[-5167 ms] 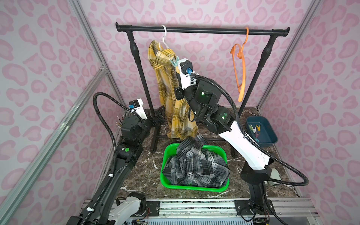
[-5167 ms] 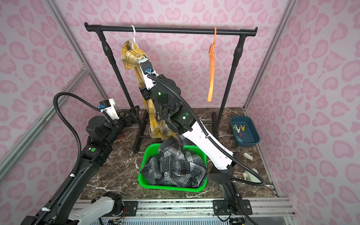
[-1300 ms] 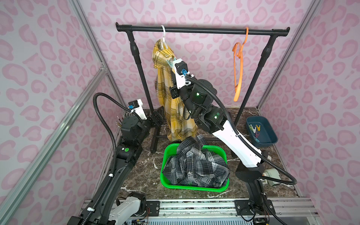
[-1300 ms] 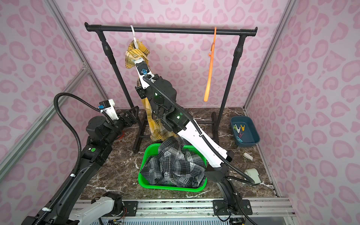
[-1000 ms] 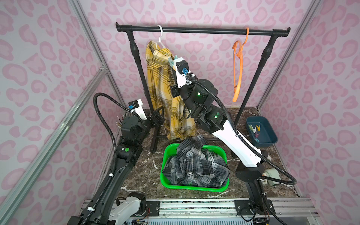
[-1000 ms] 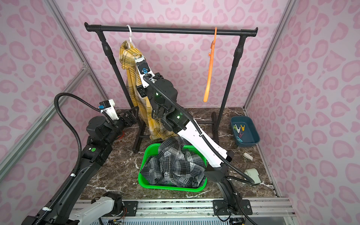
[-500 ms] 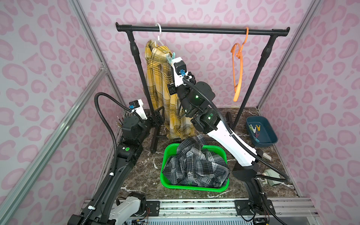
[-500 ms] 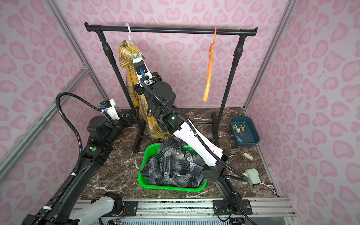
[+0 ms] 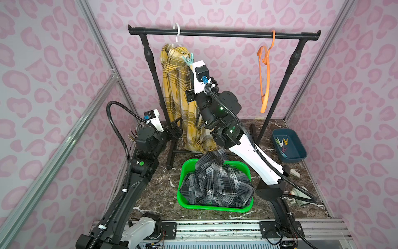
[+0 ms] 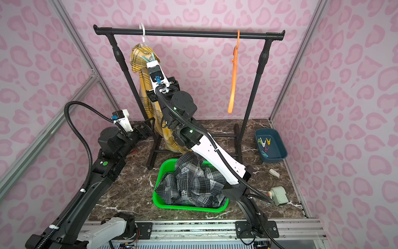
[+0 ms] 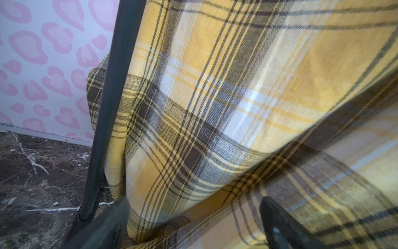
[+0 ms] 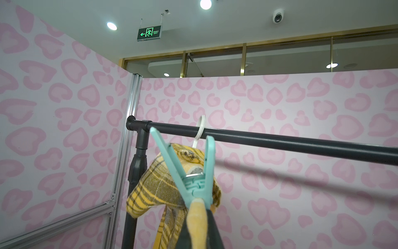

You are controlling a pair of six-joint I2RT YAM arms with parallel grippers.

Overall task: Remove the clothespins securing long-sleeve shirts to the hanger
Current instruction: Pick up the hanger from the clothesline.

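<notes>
The yellow plaid long-sleeve shirt (image 9: 178, 90) hangs from a white hanger (image 9: 177, 32) on the black rack. My right gripper (image 9: 190, 64) is raised at the shirt's shoulder and is shut on a mint-teal clothespin (image 12: 191, 172), pinching its tail so its prongs spread wide. The shirt's collar (image 12: 165, 185) shows behind the prongs; I cannot tell whether they touch. My left gripper (image 9: 175, 129) is open, low beside the shirt's hem (image 11: 193, 151), with the cloth between its fingers (image 11: 280, 226). The black, grey and white shirt (image 9: 215, 183) lies in the green basket (image 9: 212, 208).
An orange hanger (image 9: 266, 71) hangs bare at the right end of the rack's bar (image 9: 224, 34). A blue bin (image 9: 298, 151) at the right wall holds several clothespins (image 9: 282, 144). The rack's left post (image 11: 107, 107) stands right beside my left gripper. Small white devices (image 10: 279, 195) lie at front right.
The yellow shirt has swung and turned on its hanger. My right arm has risen slightly with the teal clothespin still gripped. The left arm has not moved.
</notes>
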